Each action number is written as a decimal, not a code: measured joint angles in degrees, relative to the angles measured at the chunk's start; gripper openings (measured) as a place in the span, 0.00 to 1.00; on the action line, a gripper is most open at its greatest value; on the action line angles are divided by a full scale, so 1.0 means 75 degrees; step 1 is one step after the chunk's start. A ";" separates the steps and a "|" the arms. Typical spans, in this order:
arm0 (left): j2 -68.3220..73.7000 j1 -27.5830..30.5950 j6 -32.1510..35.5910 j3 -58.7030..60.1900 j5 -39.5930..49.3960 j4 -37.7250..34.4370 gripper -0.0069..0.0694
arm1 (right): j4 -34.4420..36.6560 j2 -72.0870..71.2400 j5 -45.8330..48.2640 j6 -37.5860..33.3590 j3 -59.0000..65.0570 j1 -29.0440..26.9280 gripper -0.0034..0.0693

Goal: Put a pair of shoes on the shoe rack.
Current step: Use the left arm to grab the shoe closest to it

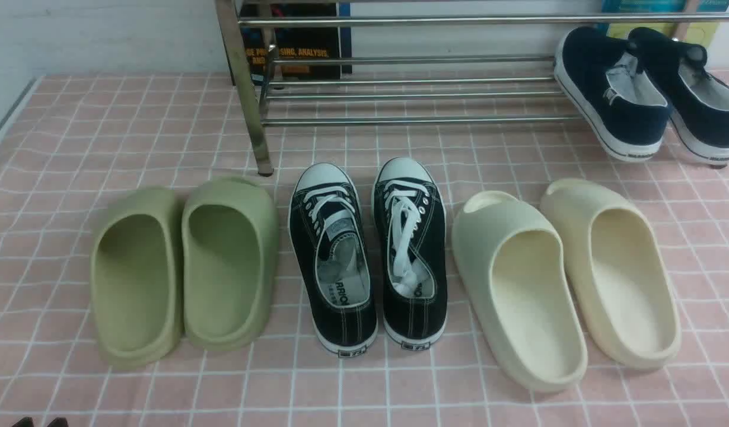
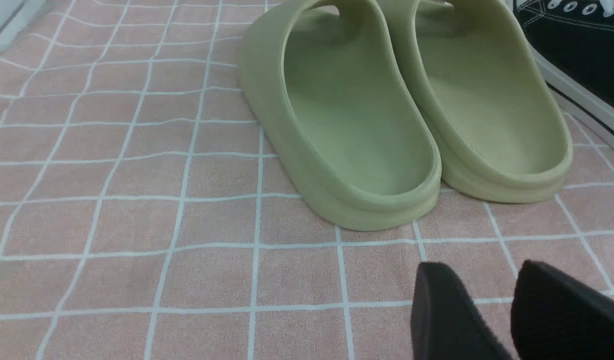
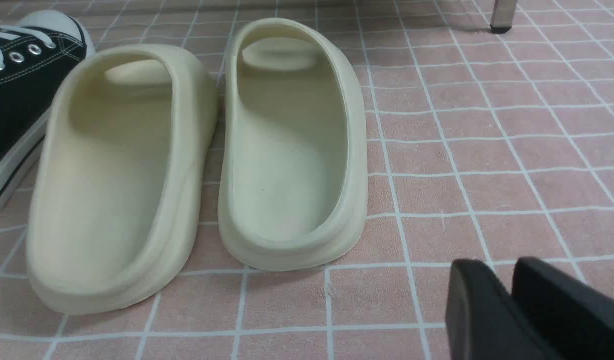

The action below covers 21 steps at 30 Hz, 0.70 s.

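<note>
Nothing of the task was done yet. The pair of black sneakers (image 1: 331,261) stood side by side on the table (image 1: 103,118), toes toward the shoe rack (image 1: 411,120), just in front of its left part and not on it. Both shoes had yet to be lifted onto the tubes.

The left gripper (image 2: 501,320) hung low behind the heels of the green slides (image 2: 356,130), its fingers a little apart with nothing between them. The right gripper (image 3: 511,305) was slightly open and empty, behind the cream slides (image 3: 287,150).

Those two pairs flanked the sneakers closely, the cream pair almost touching, so we judged the room for fingers at the sides to be tight. Navy slip-ons (image 1: 613,95) leaned on the rack's right end; the tubes straight beyond the sneakers carried nothing.
</note>
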 joint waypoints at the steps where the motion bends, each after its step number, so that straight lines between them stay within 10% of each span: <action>1: 0.0000 0.0000 0.0000 0.0000 0.0000 0.0000 0.40 | 0.0000 0.0000 0.0000 0.0000 0.0000 0.0000 0.22; 21: 0.0000 0.0000 0.0000 0.0000 0.0000 0.0000 0.40 | 0.0000 0.0000 0.0008 0.0000 -0.0003 0.0000 0.24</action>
